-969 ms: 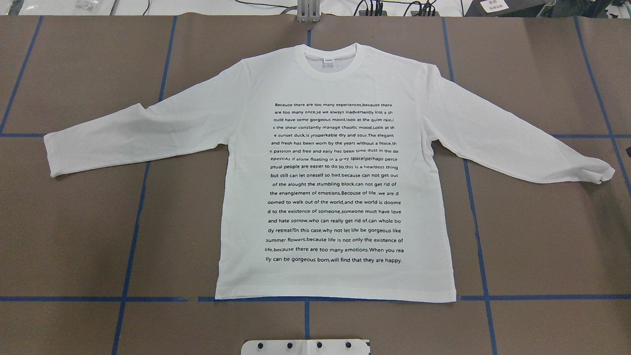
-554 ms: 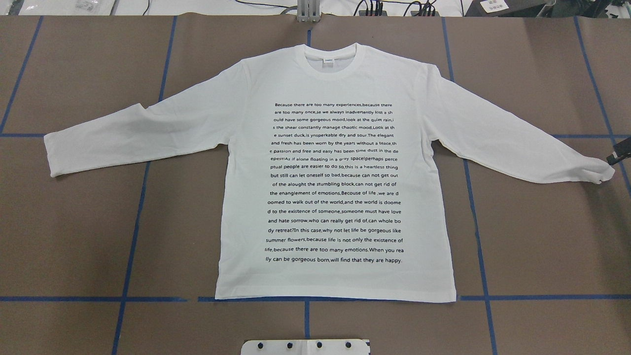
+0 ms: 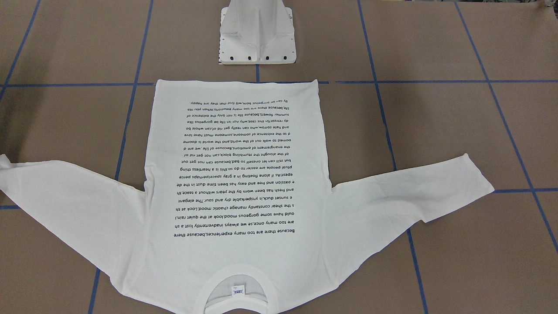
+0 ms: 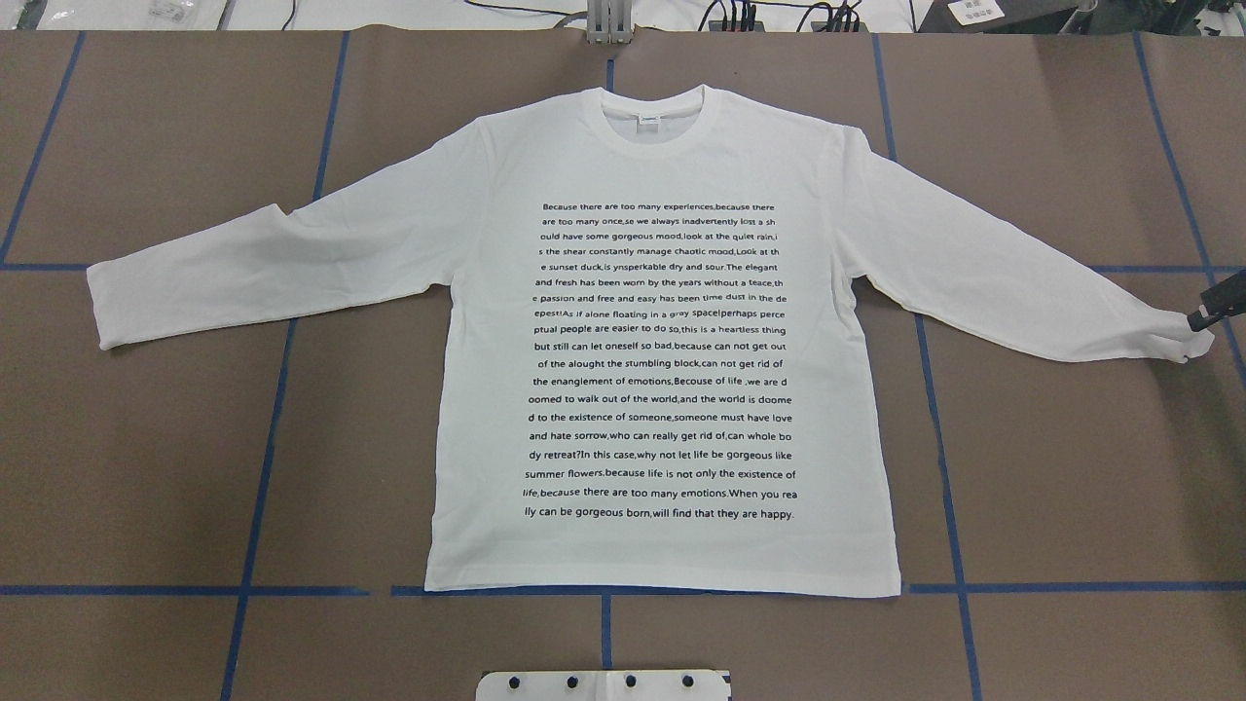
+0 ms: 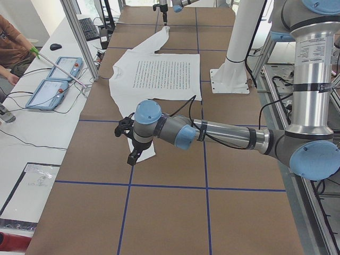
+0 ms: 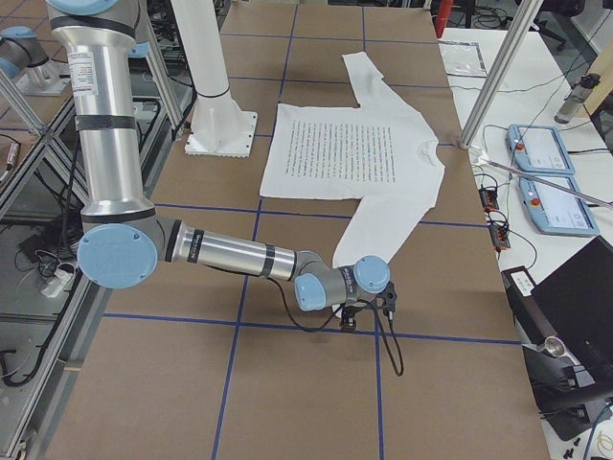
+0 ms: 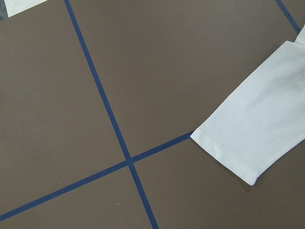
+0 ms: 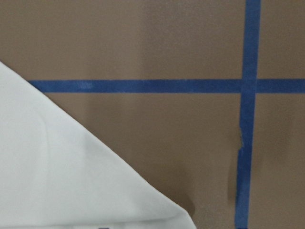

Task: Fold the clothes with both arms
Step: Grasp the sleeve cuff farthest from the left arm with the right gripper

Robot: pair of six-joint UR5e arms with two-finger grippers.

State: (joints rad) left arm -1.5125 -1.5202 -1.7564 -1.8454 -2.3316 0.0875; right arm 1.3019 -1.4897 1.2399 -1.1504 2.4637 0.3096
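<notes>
shirt (image 4: 662, 341): lying flat and print-up on the table (image 4: 195, 467), collar (image 4: 652, 112) at the far side from the robot, hem nearest its base, both sleeves spreading out to the sides.

sleeve axes: each sleeve is running outward from its shoulder and slanting a little back toward the robot, so the two cuffs are lying well apart, one at each end of the table.

right gripper (image 4: 1205, 313): showing in both side views and as a black tip at the overhead view's right edge, hanging just at the outer end of the right cuff (image 4: 1180, 343). whether it is touching the cloth, and how wide its jaws are standing, i cannot tell.

left gripper (image 5: 133, 156): showing only in the left side view, hovering by the left cuff (image 4: 102, 310). its wrist camera is seeing that cuff off to one side with bare table under most of the frame. its opening i cannot tell.

nearer arm: each arm is sitting by its own sleeve end. the right one is looking closer to its cuff.

turning relation: the shirt body is lying inward from both grippers, so a fold would likely be carrying each cuff along its sleeve's axis toward the print.

risk: the right cuff is lying slightly rumpled, so a pinch there may be catching one layer only.
</notes>
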